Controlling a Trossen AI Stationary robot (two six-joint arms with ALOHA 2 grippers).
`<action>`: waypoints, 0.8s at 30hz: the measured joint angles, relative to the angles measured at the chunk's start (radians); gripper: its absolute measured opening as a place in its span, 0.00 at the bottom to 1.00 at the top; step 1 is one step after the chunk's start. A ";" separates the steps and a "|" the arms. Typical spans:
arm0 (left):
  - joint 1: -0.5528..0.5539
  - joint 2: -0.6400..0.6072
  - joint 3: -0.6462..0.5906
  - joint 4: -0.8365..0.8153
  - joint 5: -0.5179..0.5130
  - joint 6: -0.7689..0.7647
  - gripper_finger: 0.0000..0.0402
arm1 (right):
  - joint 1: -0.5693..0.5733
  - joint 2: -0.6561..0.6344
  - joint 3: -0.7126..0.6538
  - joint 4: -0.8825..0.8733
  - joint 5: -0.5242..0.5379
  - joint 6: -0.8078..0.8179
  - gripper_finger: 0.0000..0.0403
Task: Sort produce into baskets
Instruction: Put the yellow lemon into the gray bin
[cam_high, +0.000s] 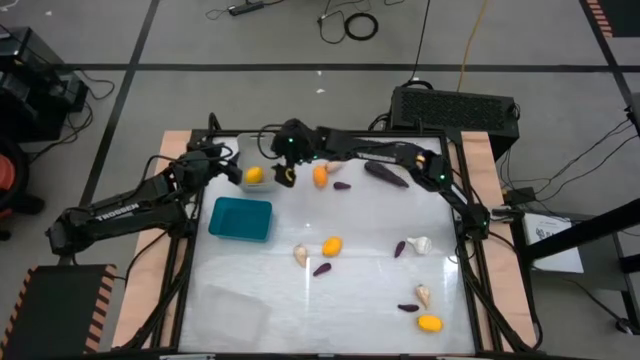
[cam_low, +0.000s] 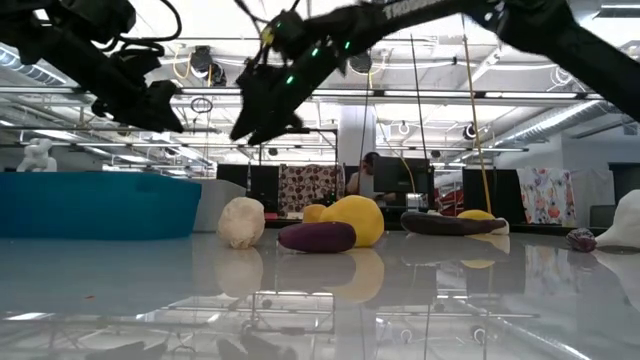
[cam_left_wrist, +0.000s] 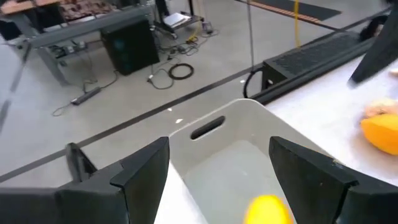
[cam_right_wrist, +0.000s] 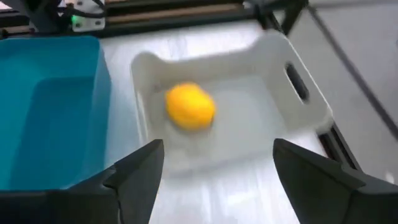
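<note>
A yellow-orange fruit (cam_right_wrist: 189, 107) lies on the floor of the light grey basket (cam_right_wrist: 298, 118) at the table's far left; it also shows in the left wrist view (cam_left_wrist: 268, 208). My right gripper (cam_high: 285, 174) hovers open and empty just right of that basket, above it in its wrist view (cam_right_wrist: 217, 149). My left gripper (cam_high: 232, 170) is open and empty over the basket's left end (cam_left_wrist: 219, 146). The teal basket (cam_high: 240, 218) stands in front of the grey one. The clear basket (cam_high: 228, 312) stands near the front left. Fruits, garlic bulbs and eggplants lie loose on the table.
Loose on the table: an orange fruit (cam_high: 320, 176), a small eggplant (cam_high: 342, 186) and the larger eggplant (cam_high: 387, 175) at the far side; garlic (cam_high: 300, 255), fruit (cam_high: 331, 245) and eggplant (cam_high: 322, 268) mid-table; more pieces at the right (cam_high: 420, 243) and front right (cam_high: 429, 322).
</note>
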 joint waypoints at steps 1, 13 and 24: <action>-0.001 0.000 0.000 0.000 0.016 0.000 0.71 | -0.001 -0.020 0.001 -0.052 0.002 0.036 0.73; -0.001 0.003 0.000 0.010 0.076 0.000 0.71 | -0.039 -0.017 0.001 -0.429 0.132 0.290 0.73; -0.001 0.003 0.000 0.014 0.081 0.000 0.71 | -0.047 0.049 -0.001 -0.488 0.166 0.485 0.73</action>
